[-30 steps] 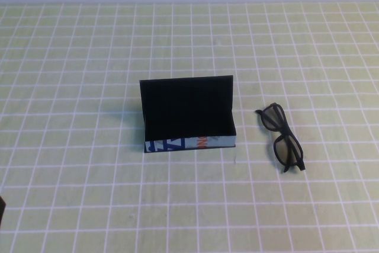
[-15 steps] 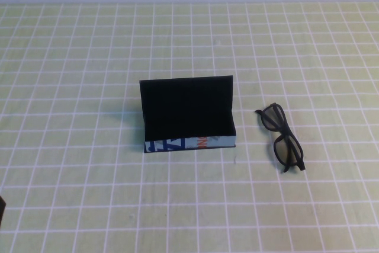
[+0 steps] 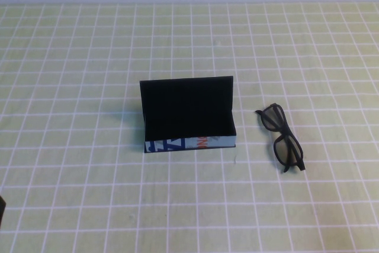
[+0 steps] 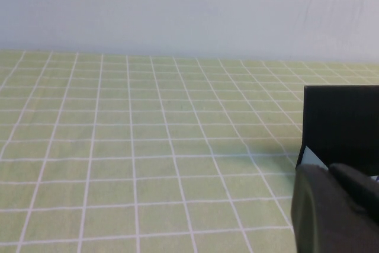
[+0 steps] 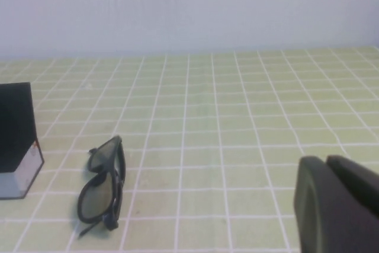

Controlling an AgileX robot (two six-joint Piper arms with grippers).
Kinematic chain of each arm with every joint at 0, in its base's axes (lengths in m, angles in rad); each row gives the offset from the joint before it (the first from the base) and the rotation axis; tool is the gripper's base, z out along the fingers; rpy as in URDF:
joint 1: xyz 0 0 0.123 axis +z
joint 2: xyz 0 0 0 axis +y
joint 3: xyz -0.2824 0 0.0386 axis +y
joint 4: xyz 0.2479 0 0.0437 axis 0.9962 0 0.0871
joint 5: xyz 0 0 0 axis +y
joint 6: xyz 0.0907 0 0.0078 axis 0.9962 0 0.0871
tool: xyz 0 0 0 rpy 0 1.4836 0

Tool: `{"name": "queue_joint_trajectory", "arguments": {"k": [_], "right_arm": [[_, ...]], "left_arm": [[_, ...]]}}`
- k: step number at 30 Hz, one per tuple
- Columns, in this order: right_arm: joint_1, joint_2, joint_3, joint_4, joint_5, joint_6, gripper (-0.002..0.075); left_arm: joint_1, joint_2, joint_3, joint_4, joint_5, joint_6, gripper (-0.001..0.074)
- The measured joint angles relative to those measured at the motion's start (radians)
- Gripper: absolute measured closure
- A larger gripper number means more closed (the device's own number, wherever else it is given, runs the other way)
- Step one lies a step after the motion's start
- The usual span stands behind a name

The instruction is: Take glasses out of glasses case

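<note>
**Glasses lie outside the open case, both arms drawn back**

Nothing has moved since the earlier frames: the case, the glasses and the small dark corner at the lower left edge of the high view are all in the same places.

The glasses case (image 3: 188, 114) stands in the middle of the green checked tablecloth (image 3: 89, 57). Its flat black lid is raised upright behind the box, and the printed front side, white, blue and orange-red, faces the robot. The inside of the box looks dark, and I cannot tell whether anything remains in it.

The glasses (image 3: 282, 137) lie on the cloth near the case, on the robot's right of it and apart from it. They are folded, with dark lenses, one lens farther from the robot than the other.

The left gripper (image 4: 334, 208) is well apart from the case, on the robot's left and nearer to the robot; only a dark part of it shows in its wrist view, so I cannot tell how its claw stands. The right gripper (image 5: 337, 202) is on the right of the case, nearer to the robot than the glasses and not touching them; its claw cannot be judged either.
</note>
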Motion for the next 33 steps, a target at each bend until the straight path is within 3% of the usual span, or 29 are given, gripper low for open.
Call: {"name": "queue_joint_trajectory", "arguments": {"k": [11, 33], "right_arm": [[0.000, -0.002, 0.002, 0.013, 0.188, 0.004, 0.0742], [0.000, -0.002, 0.002, 0.016, 0.198, 0.004, 0.0743]], "left_arm": [[0.000, 0.000, 0.000, 0.000, 0.000, 0.000, 0.0739], [0.000, 0.000, 0.000, 0.000, 0.000, 0.000, 0.0739]]}}
